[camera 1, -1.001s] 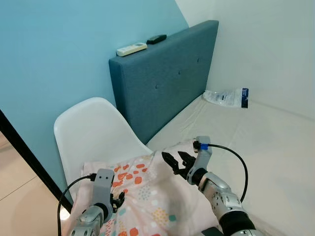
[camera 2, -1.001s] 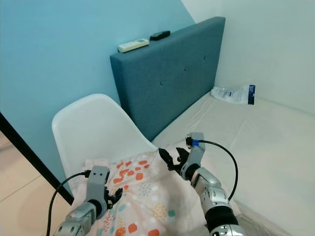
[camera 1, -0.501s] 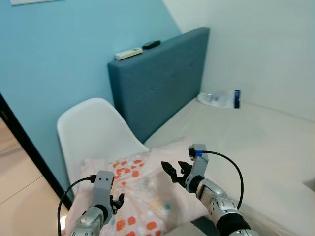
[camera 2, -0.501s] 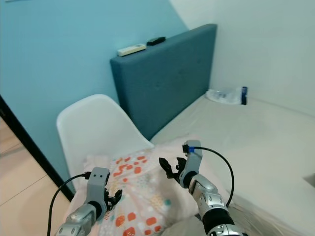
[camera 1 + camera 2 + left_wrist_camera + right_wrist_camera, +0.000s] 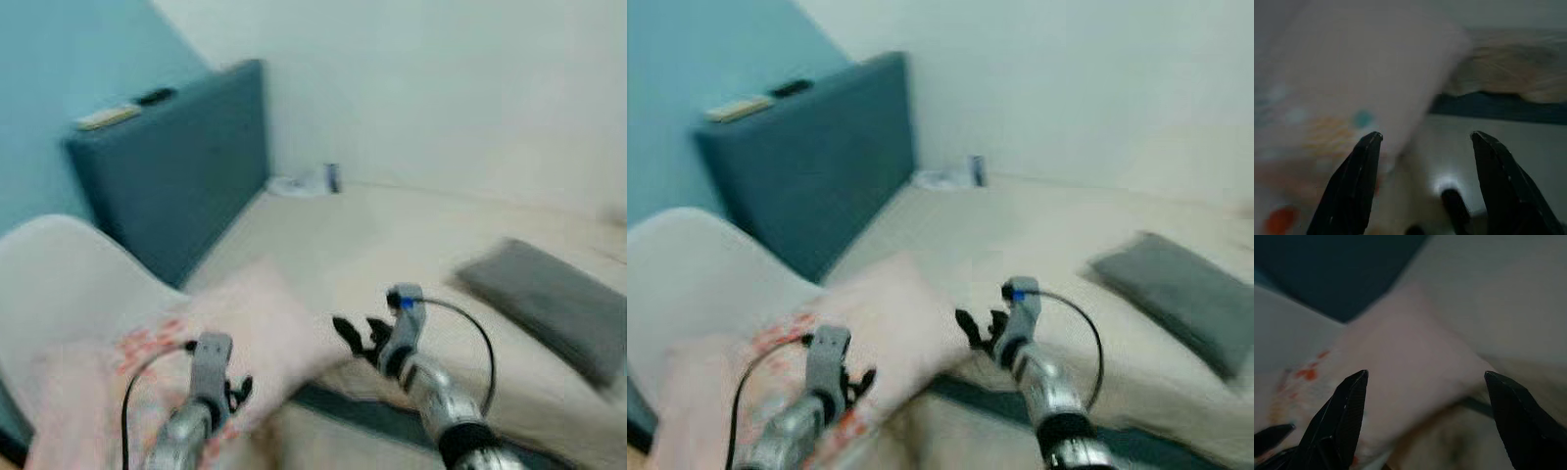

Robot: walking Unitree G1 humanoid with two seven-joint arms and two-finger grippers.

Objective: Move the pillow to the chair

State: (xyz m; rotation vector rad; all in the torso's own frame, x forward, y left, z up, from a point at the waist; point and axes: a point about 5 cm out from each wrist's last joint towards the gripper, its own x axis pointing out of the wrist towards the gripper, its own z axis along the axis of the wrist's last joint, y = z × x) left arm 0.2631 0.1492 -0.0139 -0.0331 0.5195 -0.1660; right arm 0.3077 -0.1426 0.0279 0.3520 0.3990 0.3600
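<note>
The pink pillow [image 5: 245, 323] with orange spots lies on the white chair [image 5: 59, 264] at the lower left, its corner sticking out toward the bed. My left gripper [image 5: 235, 392] is open just off the pillow's near edge, nothing between its fingers. My right gripper [image 5: 358, 338] is open too, beside the pillow's right corner and apart from it. In the right wrist view the pillow [image 5: 1405, 367] lies beyond the spread fingers; in the left wrist view the pillow [image 5: 1352, 88] sits past the fingertips. All views are blurred.
A blue headboard [image 5: 167, 166] with a white remote [image 5: 108, 116] on top stands behind the chair. The cream bed [image 5: 392, 245] stretches right, with a grey cushion [image 5: 558, 304] on it and a plastic packet [image 5: 304, 183] at the far corner.
The whole view has swung right, bringing the bed and grey cushion in. Both grippers stay open near the pillow, which rests on the chair.
</note>
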